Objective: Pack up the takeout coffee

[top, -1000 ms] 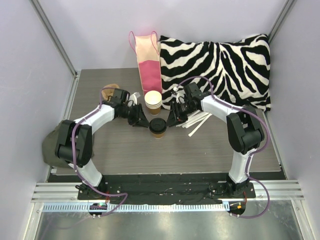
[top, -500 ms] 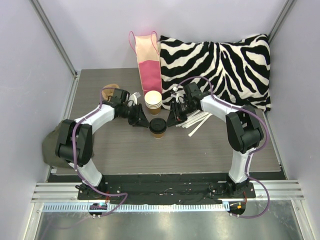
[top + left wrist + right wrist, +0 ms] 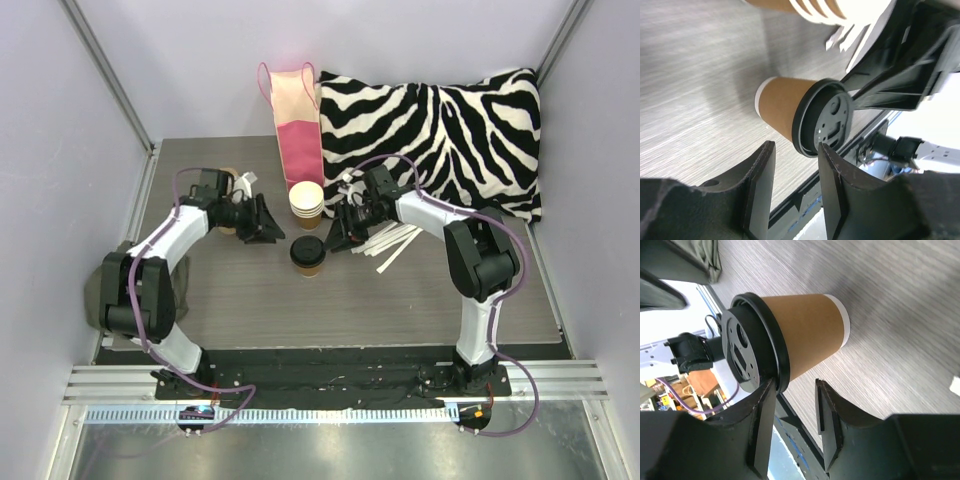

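Lidded brown cup [image 3: 805, 330] upright on table [image 3: 420, 300], in front of white cup stack [image 3: 307, 200]. Left claw [image 3: 272, 230] spread, empty, apart from cup. Right claw [image 3: 333, 238] spread, empty, just beside lid [image 3: 747, 352]. Advice: pinch cup wall below lid, keep upright toward pink bag [image 3: 299, 130].

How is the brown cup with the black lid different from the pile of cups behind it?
The brown cup wears a black lid; the pile of cups is open on top, showing cream-white rims. The brown cup stands alone; the pile is several cups nested together. Both stand upright on the table.
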